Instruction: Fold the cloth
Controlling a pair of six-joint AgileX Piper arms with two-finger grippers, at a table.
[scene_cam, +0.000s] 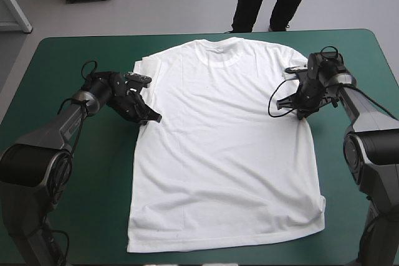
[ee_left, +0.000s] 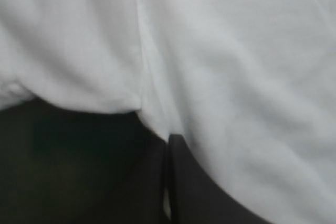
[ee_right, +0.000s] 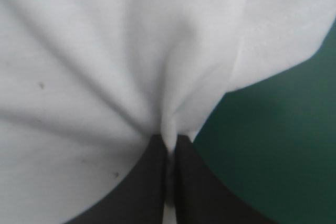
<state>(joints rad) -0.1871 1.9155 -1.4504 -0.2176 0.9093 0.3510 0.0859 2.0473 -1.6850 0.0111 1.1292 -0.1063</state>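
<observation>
On the teal-green table the T-shirt lies spread flat. The left gripper and right gripper are both pinched almost closed on its side edges, just under the sleeves. Those are thin grips, so if one arm tugs harder I reckon the cloth slips out.

White T-shirt spread flat, sleeves lying out at the sides.

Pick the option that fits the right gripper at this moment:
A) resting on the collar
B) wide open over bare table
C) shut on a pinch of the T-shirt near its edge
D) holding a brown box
C: in the right wrist view the right gripper has its black fingers all but meeting, with a fold of the white T-shirt drawn up between them, and the teal-green cover beside it.
</observation>
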